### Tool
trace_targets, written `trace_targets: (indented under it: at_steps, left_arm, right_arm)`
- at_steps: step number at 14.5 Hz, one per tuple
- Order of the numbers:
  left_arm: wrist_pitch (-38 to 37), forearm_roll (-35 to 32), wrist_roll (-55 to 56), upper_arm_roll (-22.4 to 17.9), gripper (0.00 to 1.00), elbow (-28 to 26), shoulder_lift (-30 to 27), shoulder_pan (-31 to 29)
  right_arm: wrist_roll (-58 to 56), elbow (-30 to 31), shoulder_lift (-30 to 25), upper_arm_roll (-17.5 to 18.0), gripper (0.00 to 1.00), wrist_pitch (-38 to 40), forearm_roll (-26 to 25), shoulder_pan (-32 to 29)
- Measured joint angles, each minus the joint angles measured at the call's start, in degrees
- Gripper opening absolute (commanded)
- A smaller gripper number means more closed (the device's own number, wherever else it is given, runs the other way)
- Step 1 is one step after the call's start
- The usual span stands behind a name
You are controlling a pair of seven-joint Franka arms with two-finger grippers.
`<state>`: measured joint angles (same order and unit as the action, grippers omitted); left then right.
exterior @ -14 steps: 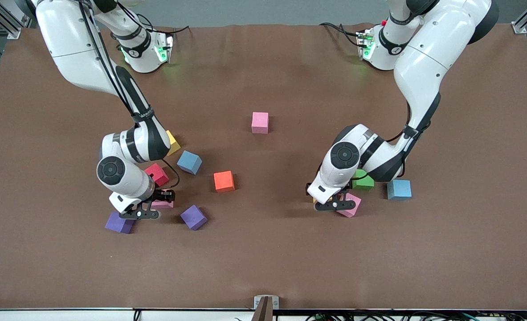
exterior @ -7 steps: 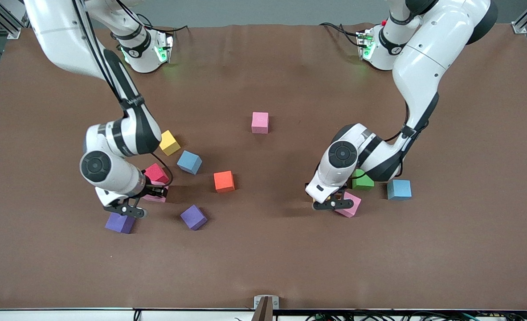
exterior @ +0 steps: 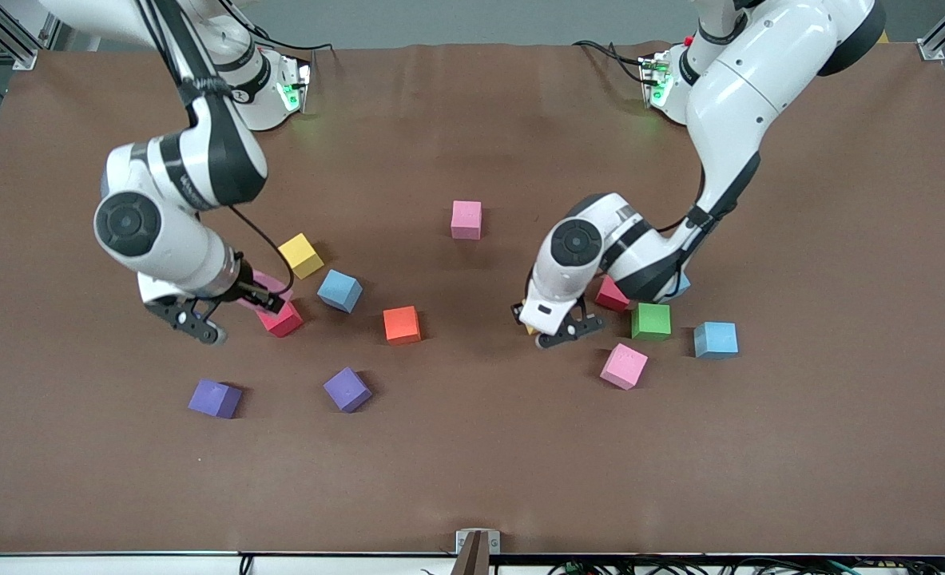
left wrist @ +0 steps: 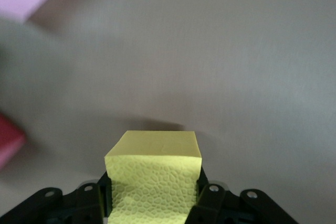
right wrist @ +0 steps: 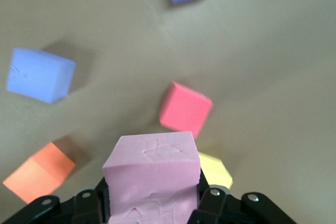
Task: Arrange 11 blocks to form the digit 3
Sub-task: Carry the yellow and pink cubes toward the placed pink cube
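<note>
L hand (left wrist: 152, 208) grips yellow cube (left wrist: 155, 174), R hand (right wrist: 152, 208) pink cube (right wrist: 152, 179)

One high front camera, two wrist cameras close above the worktop (exterior: 472, 479).
The front view looks down across the whole worktop toward both arm bases. The left wrist view looks past the left hand (left wrist: 152, 203) and its yellow cube (left wrist: 153, 177), close to the surface. The right wrist view looks past the right hand (right wrist: 153, 203) and its pink cube (right wrist: 152, 174), sharing the red cube (right wrist: 186, 109) (exterior: 280, 319) with the front view.
</note>
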<state>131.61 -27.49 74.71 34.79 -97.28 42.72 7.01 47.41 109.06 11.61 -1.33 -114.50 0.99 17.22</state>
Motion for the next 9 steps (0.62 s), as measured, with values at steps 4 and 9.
trace_targets:
  at_steps: [4, 9]
  left_arm:
    - [-0.1, 0.0, 12.3, 2.6, 0.31, -6.1, -3.1, 0.0]
    - [-0.1, 0.0, 31.9, 4.9, 0.31, -9.8, -4.4, -0.1]
  right_arm:
    - [13.1, 11.9, -9.7, 0.0, 0.00, -1.5, 0.0, 2.5]
    - [30.7, 21.2, -15.6, 0.2, 0.00, -4.5, 0.0, 7.5]
